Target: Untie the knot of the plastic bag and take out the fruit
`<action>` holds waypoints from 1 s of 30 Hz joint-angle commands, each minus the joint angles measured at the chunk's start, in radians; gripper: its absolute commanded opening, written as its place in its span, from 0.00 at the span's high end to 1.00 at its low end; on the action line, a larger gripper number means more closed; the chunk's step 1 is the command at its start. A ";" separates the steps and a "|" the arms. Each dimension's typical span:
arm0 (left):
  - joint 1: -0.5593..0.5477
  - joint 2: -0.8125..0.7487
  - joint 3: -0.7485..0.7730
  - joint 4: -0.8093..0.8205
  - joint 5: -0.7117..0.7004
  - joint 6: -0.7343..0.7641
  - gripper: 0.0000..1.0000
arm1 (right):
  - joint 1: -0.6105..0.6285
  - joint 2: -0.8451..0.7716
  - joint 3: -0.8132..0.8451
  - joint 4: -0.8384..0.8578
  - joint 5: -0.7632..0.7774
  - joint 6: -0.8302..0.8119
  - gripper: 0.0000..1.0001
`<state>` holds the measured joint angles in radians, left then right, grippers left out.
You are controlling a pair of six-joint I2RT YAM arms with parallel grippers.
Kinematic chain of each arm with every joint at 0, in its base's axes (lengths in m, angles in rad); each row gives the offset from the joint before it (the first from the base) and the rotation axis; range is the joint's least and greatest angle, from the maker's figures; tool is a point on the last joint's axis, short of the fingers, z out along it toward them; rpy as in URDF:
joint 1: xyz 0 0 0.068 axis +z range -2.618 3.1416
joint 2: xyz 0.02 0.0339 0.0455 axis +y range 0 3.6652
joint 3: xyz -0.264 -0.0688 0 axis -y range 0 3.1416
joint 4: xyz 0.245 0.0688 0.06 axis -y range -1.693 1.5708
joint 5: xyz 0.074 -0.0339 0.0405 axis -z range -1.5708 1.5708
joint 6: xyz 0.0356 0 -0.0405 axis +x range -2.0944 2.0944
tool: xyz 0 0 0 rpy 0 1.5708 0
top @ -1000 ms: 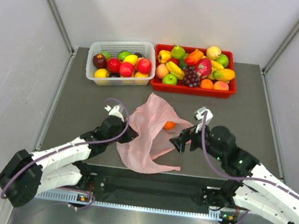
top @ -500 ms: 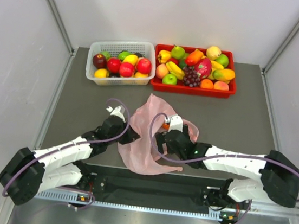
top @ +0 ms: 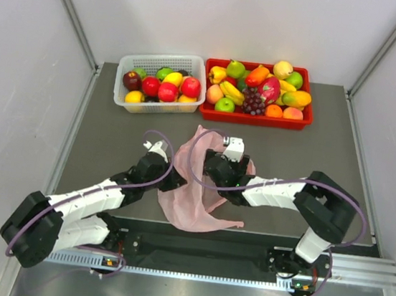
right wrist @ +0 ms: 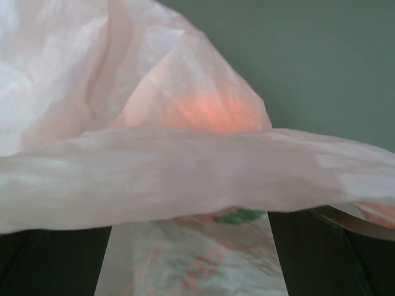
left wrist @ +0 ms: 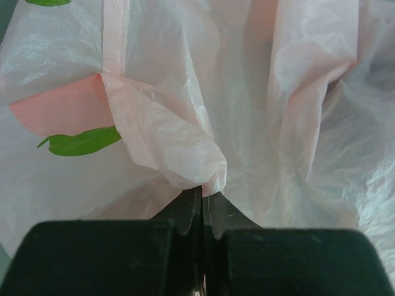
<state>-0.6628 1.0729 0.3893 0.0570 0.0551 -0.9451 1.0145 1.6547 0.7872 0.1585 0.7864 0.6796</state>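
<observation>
Through the plastic bag (right wrist: 154,179), clamped by the left end effector (left wrist: 202,206), fruit (right wrist: 207,111) blurs orange; right end effector (right wrist: 190,259) splayed.

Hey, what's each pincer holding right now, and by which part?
Left pincer is shut on a fold at the left edge of the bag. Right pincer is open, with bag film draped between its jaws and nothing gripped.

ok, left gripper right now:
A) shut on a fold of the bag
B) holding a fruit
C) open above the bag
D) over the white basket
A: in the left wrist view the left gripper has its fingers together, pinching a fold of the bag.
</observation>
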 commanded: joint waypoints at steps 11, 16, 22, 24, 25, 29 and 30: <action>-0.020 0.007 -0.021 0.098 0.025 -0.017 1.00 | -0.109 0.217 0.167 0.084 0.136 0.126 0.00; -0.021 0.009 -0.035 0.107 0.023 -0.021 1.00 | -0.128 0.217 0.130 0.228 0.042 0.002 0.15; -0.021 -0.001 -0.035 0.090 0.014 -0.017 1.00 | -0.146 0.104 0.004 0.400 -0.170 -0.141 0.72; -0.021 -0.014 -0.030 0.072 -0.001 -0.014 1.00 | -0.151 0.051 -0.037 0.388 -0.258 -0.153 0.88; -0.021 -0.019 -0.029 0.067 -0.006 -0.014 1.00 | -0.157 -0.007 -0.051 0.371 -0.300 -0.166 1.00; -0.020 -0.047 -0.012 0.038 -0.031 -0.008 1.00 | -0.166 -0.172 -0.111 0.157 -0.487 -0.198 1.00; -0.021 -0.050 -0.007 0.035 -0.046 -0.007 1.00 | -0.165 -0.238 -0.121 0.120 -0.571 -0.213 1.00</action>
<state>-0.6804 1.0538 0.3569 0.0879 0.0475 -0.9611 0.8604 1.5631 0.6823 0.3737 0.4435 0.5255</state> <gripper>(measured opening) 0.012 0.685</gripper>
